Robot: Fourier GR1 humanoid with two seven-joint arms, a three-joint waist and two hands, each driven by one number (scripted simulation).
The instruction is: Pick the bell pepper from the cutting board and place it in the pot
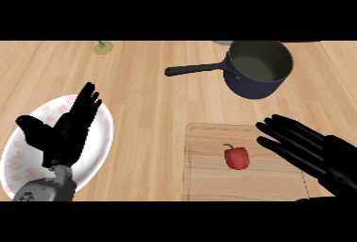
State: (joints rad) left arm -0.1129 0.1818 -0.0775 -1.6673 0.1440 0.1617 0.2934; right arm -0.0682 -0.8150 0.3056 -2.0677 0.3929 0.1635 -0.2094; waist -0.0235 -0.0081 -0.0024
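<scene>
A red bell pepper (236, 157) with a green stem lies on the wooden cutting board (209, 179) at the lower middle. My right hand (317, 153) is open just to the pepper's right, its straight fingers pointing left above the board and not touching the pepper. A dark pot (259, 67) with a long handle pointing left stands at the upper right. My left hand (66, 130) rests open at the lower left, fingers up, over a plate.
A white plate (97, 142) with pink marks lies under my left hand at the lower left. A small greenish object (103, 47) sits at the far upper left. A grey rim (223, 42) peeks in behind the pot.
</scene>
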